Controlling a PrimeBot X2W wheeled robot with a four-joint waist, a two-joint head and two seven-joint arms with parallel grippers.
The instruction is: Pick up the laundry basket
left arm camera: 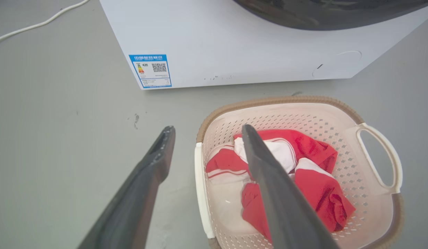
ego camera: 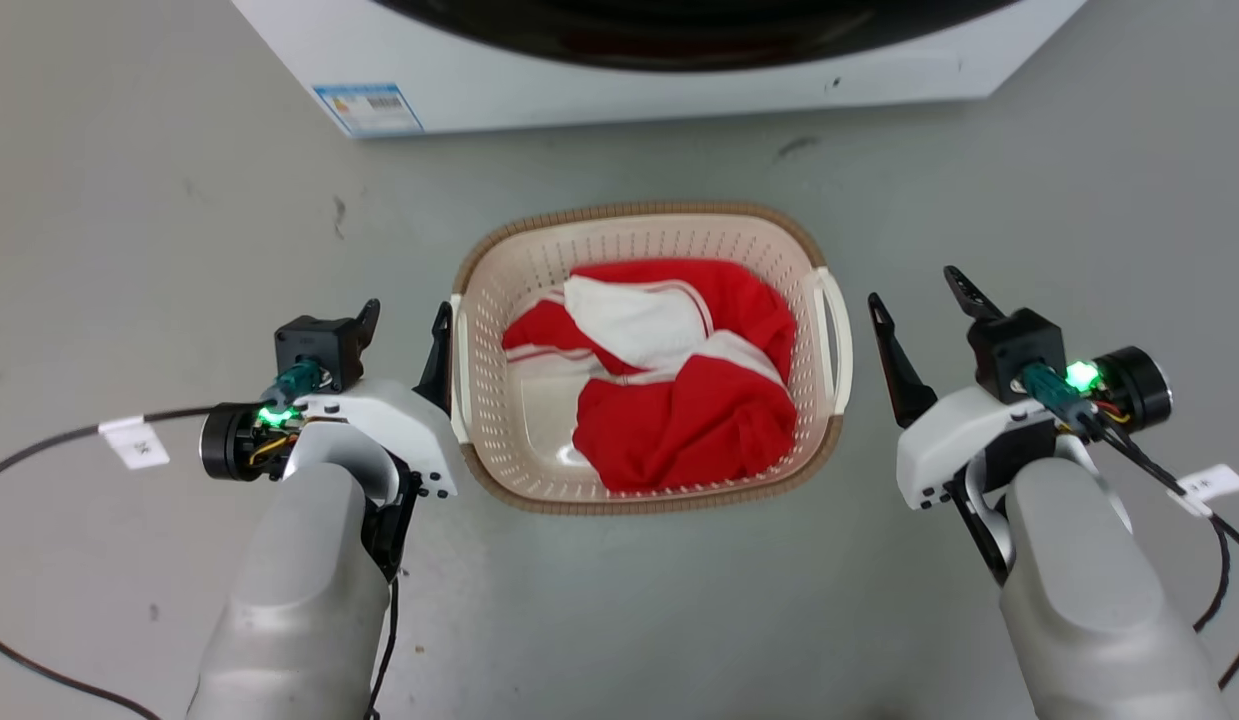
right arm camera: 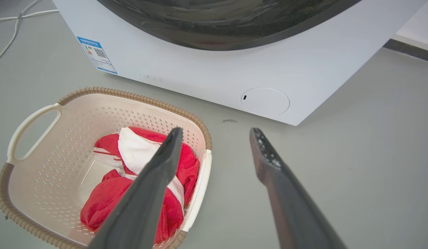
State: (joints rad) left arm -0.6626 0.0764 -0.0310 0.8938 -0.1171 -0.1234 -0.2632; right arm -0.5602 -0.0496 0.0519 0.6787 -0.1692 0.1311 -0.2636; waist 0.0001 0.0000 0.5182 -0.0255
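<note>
Head view: left gripper (ego camera: pixel 407 308) perhaps against basket (ego camera: pixel 634 209)

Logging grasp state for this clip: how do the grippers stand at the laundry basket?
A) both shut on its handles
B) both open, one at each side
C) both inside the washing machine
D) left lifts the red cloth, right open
B: the head view shows the left gripper and the right gripper with fingers spread apart, flanking the laundry basket.

Bright even overhead light, soft shadows, sharp focus, wide-angle edge distortion.
</note>
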